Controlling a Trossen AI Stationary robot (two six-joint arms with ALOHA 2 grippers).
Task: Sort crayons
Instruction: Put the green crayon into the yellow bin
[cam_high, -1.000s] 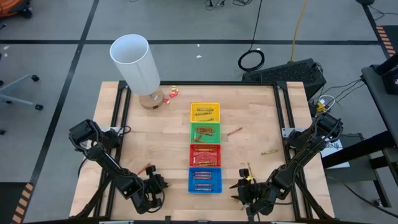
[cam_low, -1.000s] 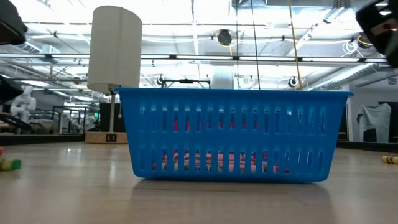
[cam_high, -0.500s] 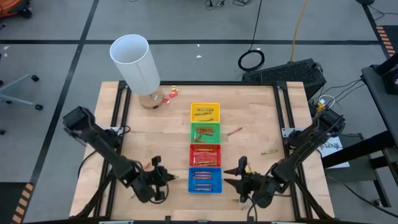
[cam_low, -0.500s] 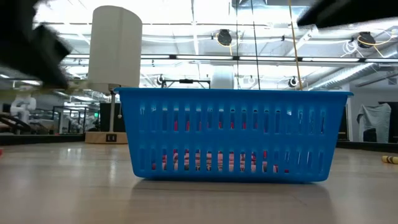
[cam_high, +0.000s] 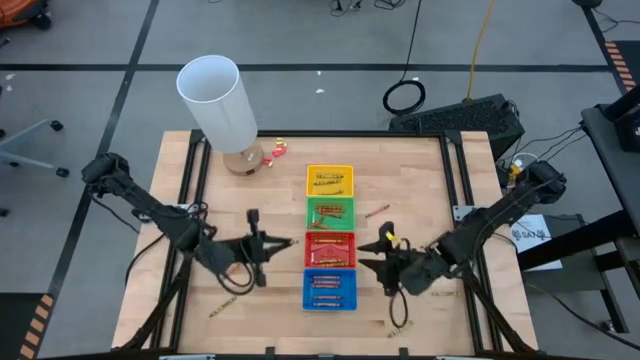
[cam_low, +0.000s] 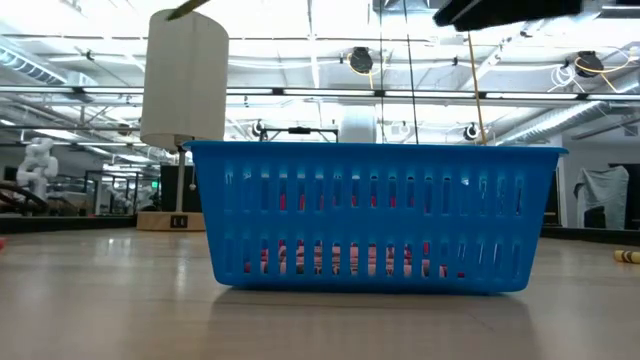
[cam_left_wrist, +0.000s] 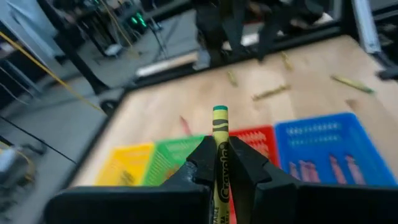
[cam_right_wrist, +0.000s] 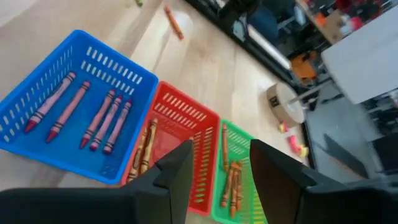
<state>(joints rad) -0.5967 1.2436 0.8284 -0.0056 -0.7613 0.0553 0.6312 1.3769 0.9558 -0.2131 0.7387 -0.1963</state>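
1. Your left gripper (cam_left_wrist: 221, 163) is clamped tight on a yellow paper-wrapped crayon (cam_left_wrist: 219, 152), with the stick poking out past the fingertips. In the high view it hangs just to the 9 o'clock side of the red slotted plastic tray (cam_high: 330, 248).
2. Your right gripper (cam_high: 372, 268) stands with its jaws apart and nothing between them, at the 3 o'clock side of the red tray and the blue slotted plastic tray (cam_high: 329, 289).
3. The trays run in one column from 12 to 6 o'clock: yellow slotted plastic tray (cam_high: 329, 181), green slotted plastic tray (cam_high: 330, 213), red, then blue. Judging by the wrapper colour, carry the held stick toward 12 o'clock, to the yellow tray.
4. Centre it over the tray's floor before you let go; the walls are low and a round waxy stick will likely roll if it lands on a rim.
5. Loose crayons remain on the smooth wooden tabletop (cam_high: 240, 205): a reddish crayon (cam_high: 376, 211) at 3 o'clock of the green tray, an olive crayon (cam_high: 432, 245) farther toward 3 o'clock, and an olive-yellow crayon (cam_high: 222, 308) near the 7 o'clock corner.
6. The tall white cylinder (cam_high: 218, 103) stands at 11 o'clock, well apart from your path.
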